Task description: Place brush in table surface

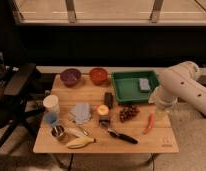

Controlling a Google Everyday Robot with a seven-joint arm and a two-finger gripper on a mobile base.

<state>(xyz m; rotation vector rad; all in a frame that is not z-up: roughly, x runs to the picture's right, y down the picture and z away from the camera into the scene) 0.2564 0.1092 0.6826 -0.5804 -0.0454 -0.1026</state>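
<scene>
Hanging the gripper (163, 106) at the surface (151, 143) edge by the green tray (127, 92), wide or narrow cannot tell, well apart from the flat-lying brush (122, 136), maybe to avoid bumps.

Arm (185, 84): bulky cream-white shell, smooth rounded cylindrical links, thick elbow-like bend, shaded darker on the underside. Gripper (162, 106): pale, same cream tone, at the arm's end, 3 o'clock, over the right edge of the table (161, 141).
</scene>
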